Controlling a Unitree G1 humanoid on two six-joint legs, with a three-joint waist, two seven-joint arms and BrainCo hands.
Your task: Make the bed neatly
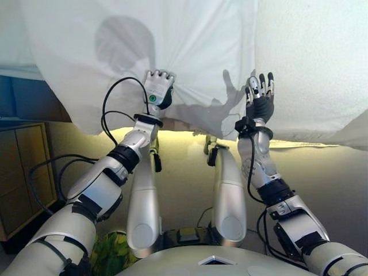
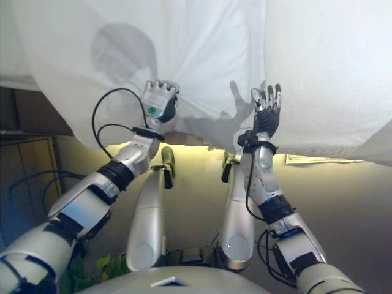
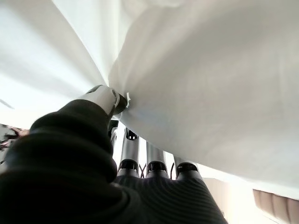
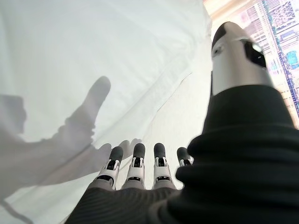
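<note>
White bedding fills the view, wooden cabinet (image 1: 23,172) at left; left hand mid-pull on the sheet.
Left hand (image 1: 157,87) has its fingers curled round a bunched fold of the white sheet (image 1: 190,52), creases fanning out from the grip. Right hand (image 1: 260,92) is spread flat and holds nothing, hovering just beside the sheet, contact unclear. Best to pull evenly and smooth with the flat palm. Cloth looks thin, matte and soft, and drapes over the bed edge (image 1: 322,129).

Matt white cloth sheet (image 1: 190,52) — soft, creased (bunched folds) — beside a smooth wood cabinet (image 1: 26,172).
</note>
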